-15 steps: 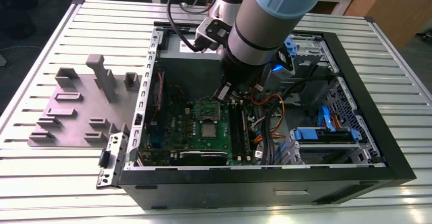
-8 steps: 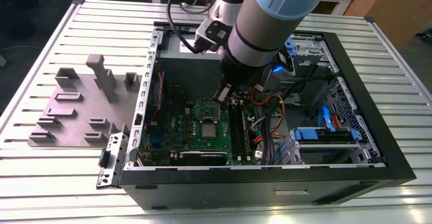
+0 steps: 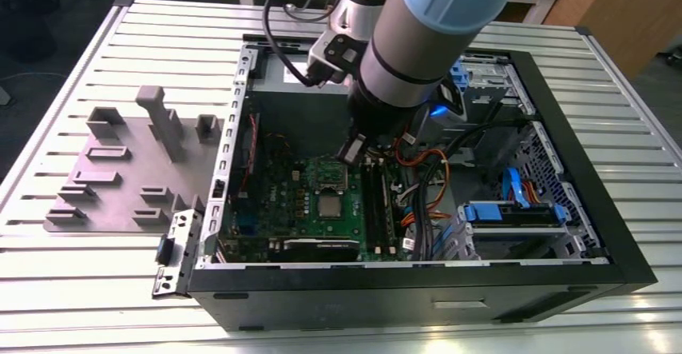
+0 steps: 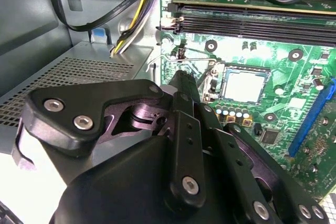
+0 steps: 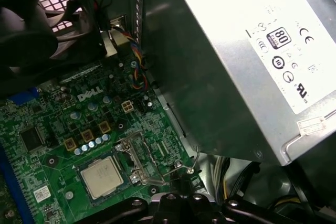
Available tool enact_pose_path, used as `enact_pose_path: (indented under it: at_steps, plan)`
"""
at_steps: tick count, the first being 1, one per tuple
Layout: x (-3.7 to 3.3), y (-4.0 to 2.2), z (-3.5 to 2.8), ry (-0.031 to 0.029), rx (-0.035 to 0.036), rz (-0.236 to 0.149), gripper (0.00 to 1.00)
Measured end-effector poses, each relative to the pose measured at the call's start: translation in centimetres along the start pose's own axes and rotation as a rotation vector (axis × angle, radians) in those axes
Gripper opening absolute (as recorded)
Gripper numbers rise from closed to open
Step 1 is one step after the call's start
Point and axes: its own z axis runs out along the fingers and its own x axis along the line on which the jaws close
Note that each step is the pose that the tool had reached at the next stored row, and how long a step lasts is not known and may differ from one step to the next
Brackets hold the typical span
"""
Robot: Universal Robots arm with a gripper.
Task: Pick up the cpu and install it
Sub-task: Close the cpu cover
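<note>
One arm reaches down into an open computer case (image 3: 554, 278) on the slatted tabletop (image 3: 85, 266) in the exterior view; the cpu (image 3: 329, 207) lies flat in the socket near the middle of the green motherboard (image 3: 286, 214), just beside the jaws.

Second wrist view: cpu (image 4: 242, 86) seated in its socket, just past the jaws' tips, apart from them. Jaws look closed together, gripping nothing.

First wrist view: cpu (image 5: 102, 177) flat on the motherboard (image 5: 52, 129), beside the grey power supply box (image 5: 236, 66).

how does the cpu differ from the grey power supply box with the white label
The cpu is a small flat square chip lying in its socket on the green motherboard; the power supply box is far larger, boxy, standing beside the board. The cpu's top is plain; the box carries a white label. Both are silvery-grey metal.
</note>
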Motion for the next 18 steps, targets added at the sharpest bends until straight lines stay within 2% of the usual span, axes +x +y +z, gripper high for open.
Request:
enact_pose_path:
  at_steps: [9, 18]
  plan:
    - [0.56, -0.30, -0.14, 0.0001, -0.0001, -0.001, 0.11]
    - [0.69, -0.37, -0.18, 0.0002, -0.0001, -0.001, 0.11]
